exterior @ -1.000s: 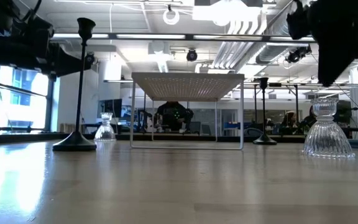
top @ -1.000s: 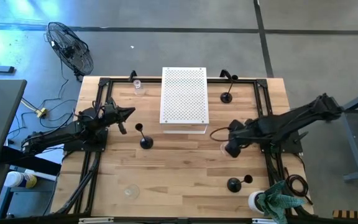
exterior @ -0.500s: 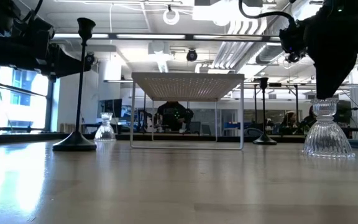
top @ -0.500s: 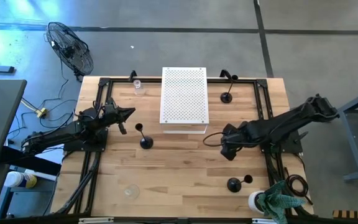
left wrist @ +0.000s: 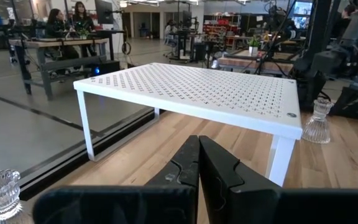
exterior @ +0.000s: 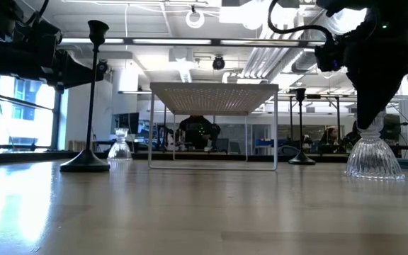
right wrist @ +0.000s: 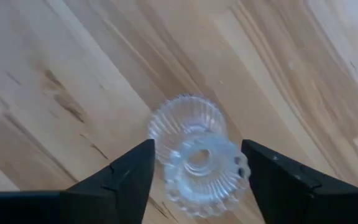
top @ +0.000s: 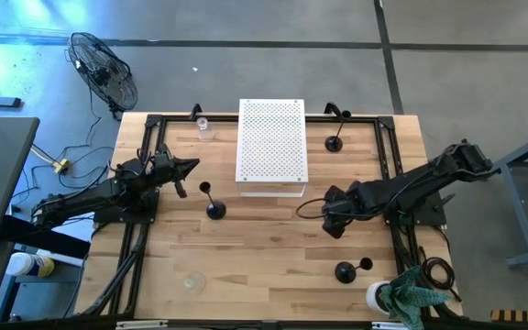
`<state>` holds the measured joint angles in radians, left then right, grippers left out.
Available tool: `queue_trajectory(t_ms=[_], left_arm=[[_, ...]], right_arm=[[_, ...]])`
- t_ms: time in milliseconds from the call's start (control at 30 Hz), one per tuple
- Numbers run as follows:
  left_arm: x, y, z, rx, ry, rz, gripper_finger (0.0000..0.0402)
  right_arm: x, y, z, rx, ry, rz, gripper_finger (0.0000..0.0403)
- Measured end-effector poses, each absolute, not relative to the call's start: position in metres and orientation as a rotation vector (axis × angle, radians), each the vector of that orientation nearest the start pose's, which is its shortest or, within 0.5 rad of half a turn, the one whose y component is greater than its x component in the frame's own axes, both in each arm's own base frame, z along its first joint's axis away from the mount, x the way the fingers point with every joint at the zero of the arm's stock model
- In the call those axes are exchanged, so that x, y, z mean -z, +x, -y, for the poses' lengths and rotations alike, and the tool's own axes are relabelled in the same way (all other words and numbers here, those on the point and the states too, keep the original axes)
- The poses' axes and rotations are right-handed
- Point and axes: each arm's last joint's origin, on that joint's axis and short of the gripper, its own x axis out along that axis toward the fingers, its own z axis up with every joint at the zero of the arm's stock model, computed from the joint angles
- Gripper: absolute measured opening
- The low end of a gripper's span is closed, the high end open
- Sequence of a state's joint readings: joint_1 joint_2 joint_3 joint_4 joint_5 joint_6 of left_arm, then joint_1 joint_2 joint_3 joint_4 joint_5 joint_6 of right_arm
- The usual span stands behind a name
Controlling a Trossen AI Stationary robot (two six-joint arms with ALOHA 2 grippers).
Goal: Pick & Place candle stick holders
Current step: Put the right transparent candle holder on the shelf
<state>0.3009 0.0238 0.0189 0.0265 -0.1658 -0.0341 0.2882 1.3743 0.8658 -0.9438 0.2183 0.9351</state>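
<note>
My right jaws (right wrist: pixel 194 165), spread open, straddle the upright clear glass holder (right wrist: pixel 197 158) on the tabletop (top: pixel 273 257), its axis vertical directly beneath; my left jaws (left wrist: pixel 199 168), closed, wait at nine o'clock.

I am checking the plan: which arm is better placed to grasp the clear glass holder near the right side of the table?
Right. The right gripper is open directly above the clear glass holder, fingers either side. The left gripper is shut, far across the table.

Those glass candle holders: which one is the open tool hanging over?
The clear glass holder right of the white board, directly beneath the right tool. The others stand at the far-left and near-left edges.
</note>
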Motion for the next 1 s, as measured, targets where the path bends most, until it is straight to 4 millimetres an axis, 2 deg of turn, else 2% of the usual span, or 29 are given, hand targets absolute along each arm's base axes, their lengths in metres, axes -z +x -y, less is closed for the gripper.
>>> queue_trajectory(t_ms=[167, 267, 433, 567, 767, 1000], left_arm=[[-0.171, 0.092, -0.033, -0.466, -0.032, 0.03, 0.0], [-0.171, 0.092, -0.034, -0.466, -0.032, 0.03, 0.0], [-0.171, 0.092, -0.033, -0.466, -0.032, 0.03, 0.0], [-0.171, 0.092, -0.033, -0.466, -0.032, 0.03, 0.0], [-0.171, 0.092, -0.034, -0.466, -0.032, 0.03, 0.0], [-0.171, 0.092, -0.034, -0.466, -0.032, 0.031, 0.0]], right_arm=[[-0.2, 0.216, -0.058, 0.569, 0.426, -1.295, 0.0185], [-0.2, 0.215, -0.058, 0.563, 0.432, -1.302, 0.0173], [-0.202, 0.216, -0.059, 0.554, 0.442, -1.306, 0.0176], [-0.212, 0.222, -0.061, 0.524, 0.474, -1.286, 0.018], [-0.242, 0.235, -0.067, 0.409, 0.536, -1.25, 0.0179], [-0.3, 0.259, -0.074, 0.232, 0.536, -1.019, 0.0179]])
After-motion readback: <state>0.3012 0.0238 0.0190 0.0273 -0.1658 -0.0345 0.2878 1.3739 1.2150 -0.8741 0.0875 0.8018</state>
